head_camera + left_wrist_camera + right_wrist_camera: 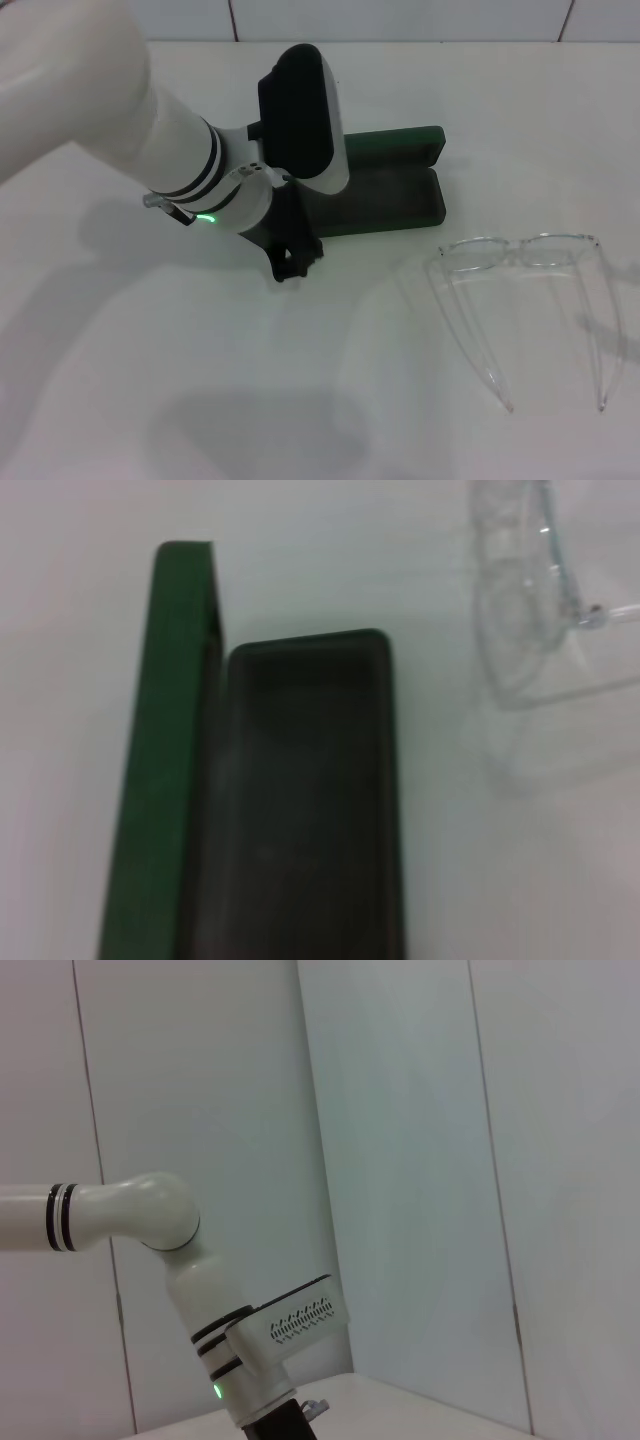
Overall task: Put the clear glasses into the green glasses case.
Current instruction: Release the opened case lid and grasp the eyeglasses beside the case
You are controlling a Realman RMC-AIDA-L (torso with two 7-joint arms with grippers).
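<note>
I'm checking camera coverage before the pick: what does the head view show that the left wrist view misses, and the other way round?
Only the head view shows the left arm itself, with the left gripper low over the table at the near left end of the green glasses case, and the clear glasses whole, temples unfolded toward the robot. Only the left wrist view looks straight down into the case's dark lined tray, which holds nothing. Both show the case open and the glasses lying apart from it on the table. Neither shows the right gripper.
</note>
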